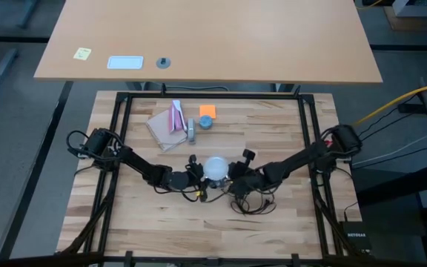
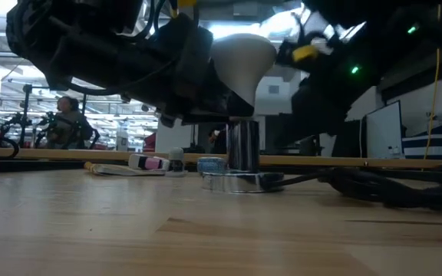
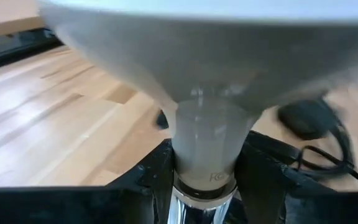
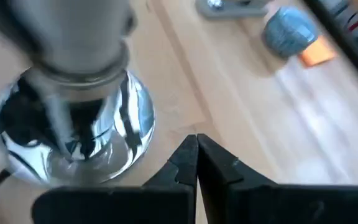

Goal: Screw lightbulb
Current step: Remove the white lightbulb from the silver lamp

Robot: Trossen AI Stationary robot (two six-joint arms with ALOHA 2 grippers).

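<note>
Filling my left wrist view, the lightbulb [image 3: 204, 93] is standing upright, neck clamped in my left fingers [image 3: 157, 177] above the socket [image 4: 73, 134], while my right fingers [image 4: 197, 163] are sitting together just beside it.

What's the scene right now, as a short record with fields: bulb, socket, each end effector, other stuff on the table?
lightbulb: upright, neck gripped low, screw base over the socket
socket: chrome, standing on the wooden table, black cord trailing
left end effector: shut on the lightbulb's neck
right end effector: shut, empty, beside the socket
other items: blue-grey round piece, orange block, pink-and-white packet
</note>
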